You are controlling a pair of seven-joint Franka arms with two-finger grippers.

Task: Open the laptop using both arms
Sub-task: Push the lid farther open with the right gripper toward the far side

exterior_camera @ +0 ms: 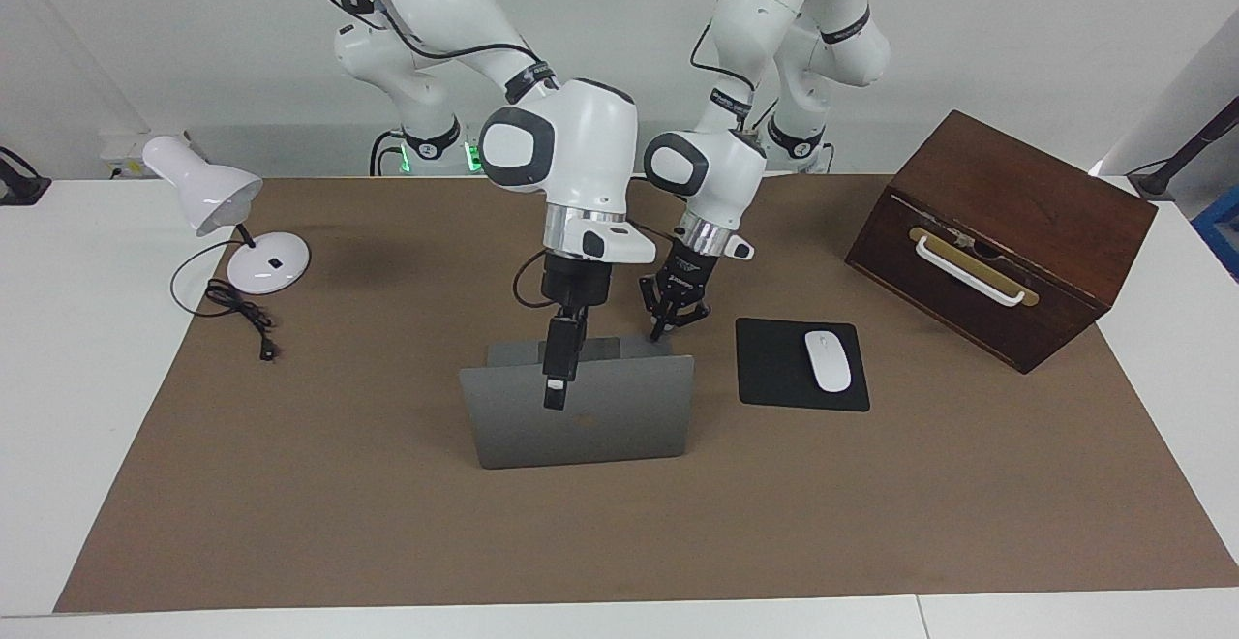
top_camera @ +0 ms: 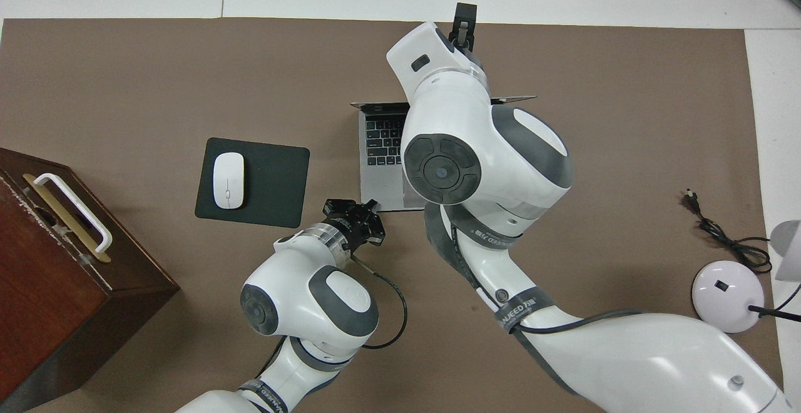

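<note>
While the laptop (exterior_camera: 581,416) stands open at the middle of the brown mat (exterior_camera: 387,523), its lid is raised nearly upright, logo side turned away from the robots and keyboard toward them; its long axis runs from one arm's end of the table toward the other. Right gripper (exterior_camera: 554,397) hangs over the lid's top edge, though whether it pinches the lid I cannot tell. Left gripper (exterior_camera: 668,321), fingertips together, sits at the base's near corner.
</note>
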